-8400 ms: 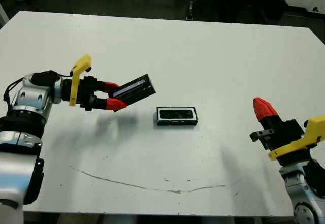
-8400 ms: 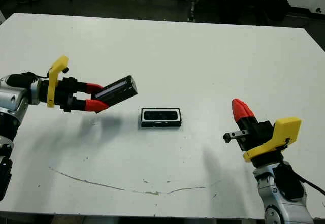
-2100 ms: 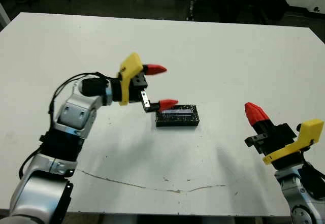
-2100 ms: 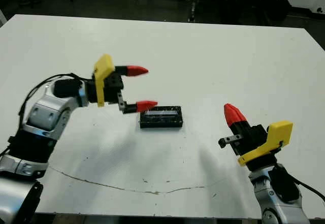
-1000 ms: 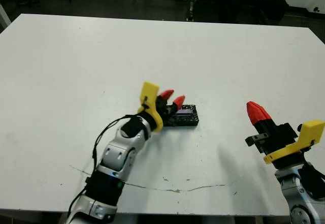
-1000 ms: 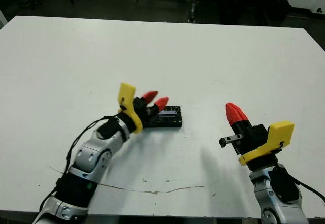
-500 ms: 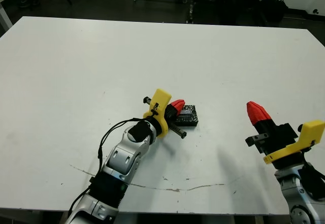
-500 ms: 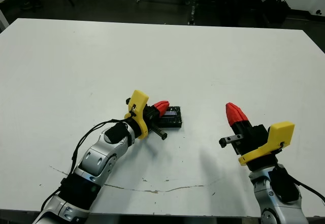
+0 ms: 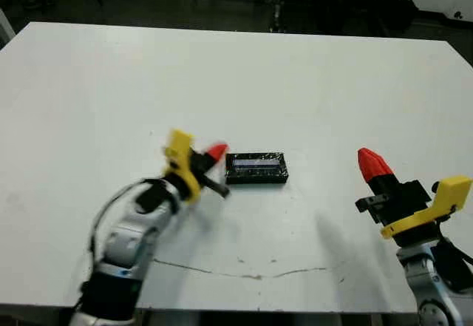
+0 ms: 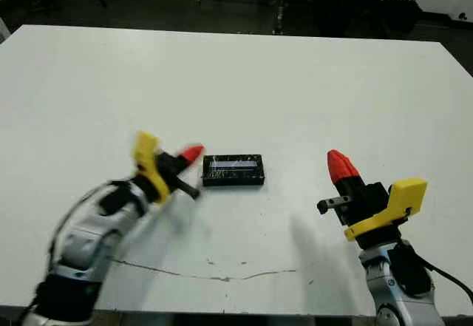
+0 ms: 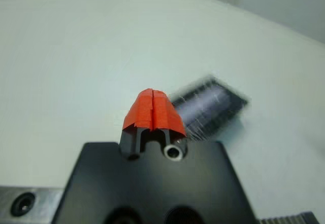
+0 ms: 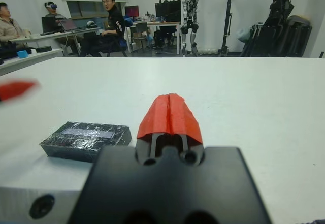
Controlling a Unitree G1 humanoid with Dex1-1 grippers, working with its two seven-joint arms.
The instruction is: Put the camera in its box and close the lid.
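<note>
Lid [image 9: 256,165]: lying flat on top of the box [image 9: 256,177], glossy black with the pale grey strip facing up; the two are sitting as one closed block near the middle of the white table [image 9: 295,82].
Box: showing only as the dark side wall under the lid; the camera is not showing anywhere, so I cannot tell from these views that it is inside.
Left gripper [image 9: 215,152]: hanging just beside the block's left end, apart from it; its red fingertips [image 11: 153,109] are pressing together into one wedge and pinching nothing. The block is lying just past those tips and off to one side.
Right gripper [image 9: 372,163]: resting well apart from the block, on the table's right side; its red fingertips [image 12: 169,113] are closed against each other, holding nothing. The block is lying ahead of and to the left of them.
Background: people [image 12: 109,18] are sitting at desks beyond the table's far edge in the right wrist view.
</note>
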